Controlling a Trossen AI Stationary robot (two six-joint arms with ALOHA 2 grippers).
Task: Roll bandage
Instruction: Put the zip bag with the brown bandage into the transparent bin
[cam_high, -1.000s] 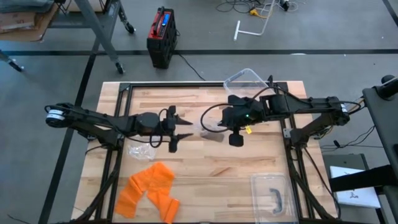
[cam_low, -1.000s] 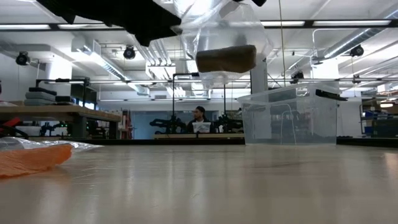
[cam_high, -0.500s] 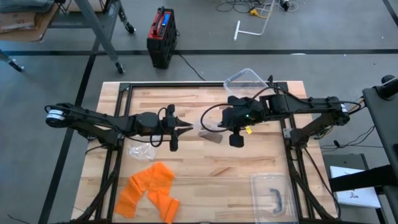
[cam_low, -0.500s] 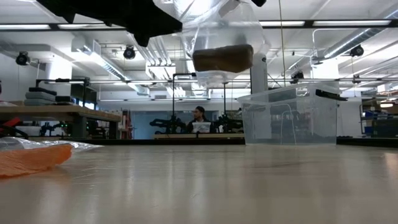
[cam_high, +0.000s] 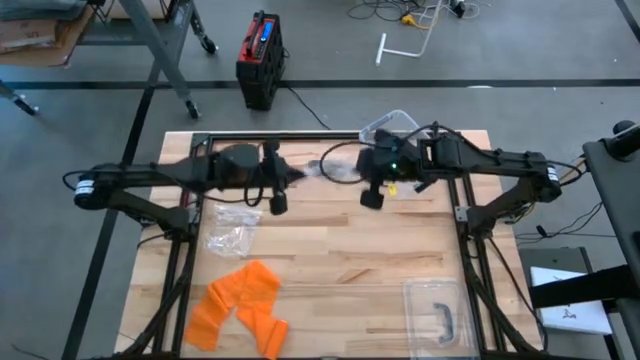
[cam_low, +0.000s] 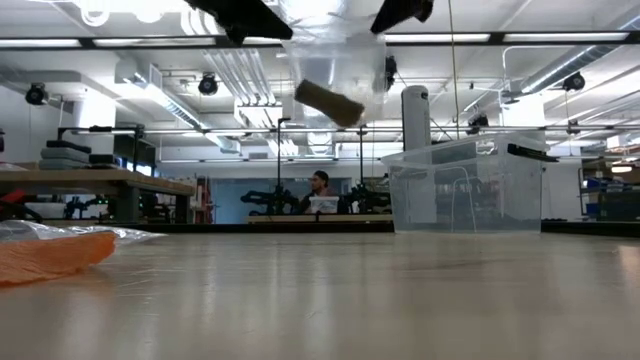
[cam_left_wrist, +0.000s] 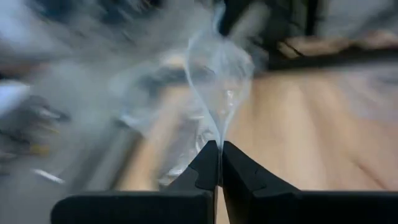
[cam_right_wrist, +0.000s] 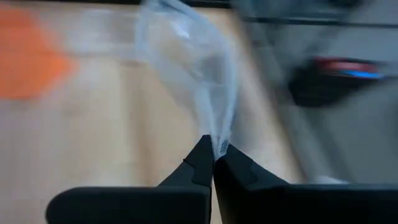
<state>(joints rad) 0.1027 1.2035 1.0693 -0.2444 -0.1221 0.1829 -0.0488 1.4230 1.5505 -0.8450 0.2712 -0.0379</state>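
In the high view, the left end effector and the right end effector faced each other above the far part of the table, each clamped on an opposite edge of a clear plastic bag stretched between them; the bag lay along the line joining the two end effectors, and neither arm appeared clearly nearer to it. The orange bandage lay crumpled on the near left part of the table, well apart from both end effectors and nearer the left arm, with a second crumpled clear bag between it and that arm. In the low view, the held bag hung high above the table surface, and a brown roll rested tilted inside it, its long axis sloping down toward the picture's right; the orange bandage lay flat on the table at the picture's left, and a clear container stood farther back. In the left wrist view, the left end effector showed its fingers pressed together on a thin fold of the bag, which extended straight ahead of them. In the right wrist view, the right end effector was likewise pinched on the bag's film, with the orange bandage seen far beyond it.
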